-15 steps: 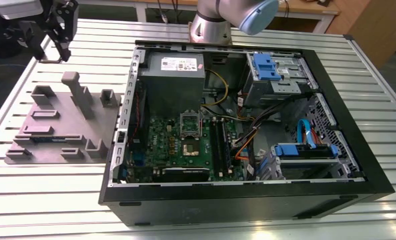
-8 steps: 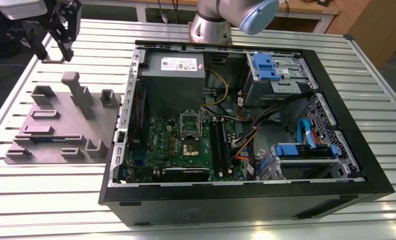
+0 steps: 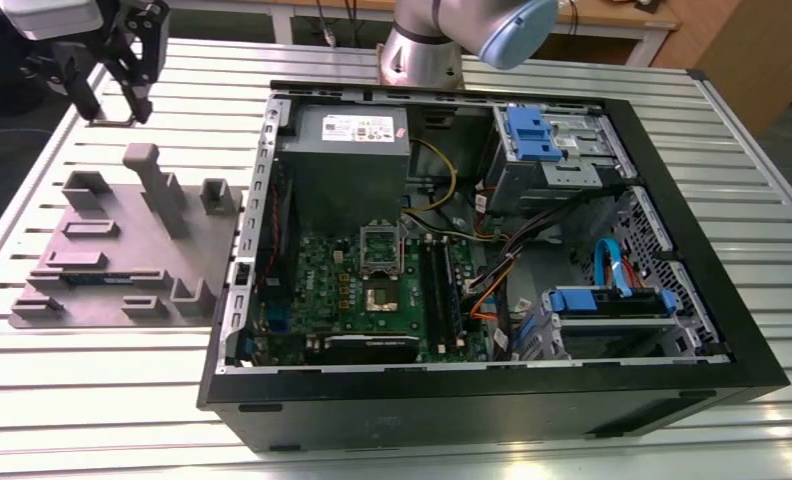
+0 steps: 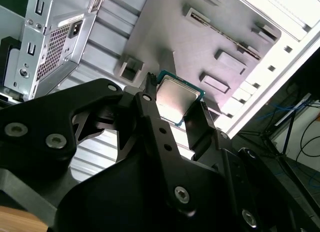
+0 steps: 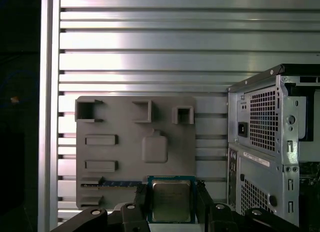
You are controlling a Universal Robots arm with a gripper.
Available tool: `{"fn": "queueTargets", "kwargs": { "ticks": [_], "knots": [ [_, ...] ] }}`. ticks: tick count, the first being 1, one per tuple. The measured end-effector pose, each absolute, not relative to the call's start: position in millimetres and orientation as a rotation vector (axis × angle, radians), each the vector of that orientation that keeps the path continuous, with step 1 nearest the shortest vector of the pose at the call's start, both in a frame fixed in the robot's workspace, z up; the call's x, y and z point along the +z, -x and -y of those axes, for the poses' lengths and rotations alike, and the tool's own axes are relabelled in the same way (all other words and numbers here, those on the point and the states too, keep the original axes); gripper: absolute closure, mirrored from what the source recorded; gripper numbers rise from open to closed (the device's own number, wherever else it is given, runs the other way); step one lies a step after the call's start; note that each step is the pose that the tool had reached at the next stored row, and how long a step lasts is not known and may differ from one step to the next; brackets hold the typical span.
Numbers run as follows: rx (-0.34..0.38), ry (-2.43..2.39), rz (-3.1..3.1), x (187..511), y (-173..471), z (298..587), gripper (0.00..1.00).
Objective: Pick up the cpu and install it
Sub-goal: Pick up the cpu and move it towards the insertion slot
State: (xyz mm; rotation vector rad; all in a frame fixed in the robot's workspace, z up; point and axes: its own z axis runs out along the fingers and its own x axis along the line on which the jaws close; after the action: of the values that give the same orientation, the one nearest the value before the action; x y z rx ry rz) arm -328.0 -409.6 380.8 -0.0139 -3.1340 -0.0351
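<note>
The gripper (image 5: 171, 206) pinches the cpu (image 5: 171, 197) by two opposite edges, holding it in the air near one end of the grey plastic fixture (image 5: 135, 142). Carrying it well, I judge, means an even squeeze on those edges and a level chip — no twist in the grip. Both wrist views show the silvery lid between the fingers; the exterior view adds the open computer case (image 3: 663, 300) beside the fixture — motherboard (image 3: 329, 290) exposed.

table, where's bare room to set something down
Bare slats of the table: the strip between the case and the near edge, the patch in front of the fixture, and the strip past the case at the exterior view's right. Crowded: inside the case, the fixture's top, and the far corner where the gripper holds the cpu.
</note>
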Motion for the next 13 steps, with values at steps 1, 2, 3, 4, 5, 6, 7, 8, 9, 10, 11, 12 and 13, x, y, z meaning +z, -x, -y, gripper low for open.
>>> {"fn": "queueTargets", "kwargs": {
  "ticks": [1, 2, 3, 4, 5, 6, 7, 8, 9, 10, 11, 12, 13],
  "knots": [
    [-0.035, 0.014, 3.134, 380.7, 327.4, 409.6, 0.53],
    [-0.035, 0.014, 3.134, 380.7, 326.6, 409.6, 0.53],
    [-0.035, 0.014, 3.134, 380.7, 325.6, 409.6, 0.53],
    [-0.035, 0.014, 3.134, 380.6, 324.7, 409.6, 0.53],
    [-0.035, 0.014, 3.134, 380.6, 324.1, 409.6, 0.53],
    [-0.035, 0.014, 3.134, 380.6, 323.4, 409.6, 0.53],
    [-0.035, 0.014, 3.134, 380.6, 322.8, 409.6, 0.53],
    [-0.035, 0.014, 3.134, 380.7, 322.0, 409.6, 0.53],
    [-0.035, 0.014, 3.134, 380.6, 321.3, 409.6, 0.53],
    [-0.035, 0.014, 3.134, 380.6, 320.5, 409.6, 0.53],
    [-0.035, 0.014, 3.134, 380.6, 319.7, 409.6, 0.53],
    [-0.035, 0.014, 3.134, 380.6, 318.8, 409.6, 0.53],
    [-0.035, 0.014, 3.134, 380.7, 317.9, 409.6, 0.53]
  ]
}}
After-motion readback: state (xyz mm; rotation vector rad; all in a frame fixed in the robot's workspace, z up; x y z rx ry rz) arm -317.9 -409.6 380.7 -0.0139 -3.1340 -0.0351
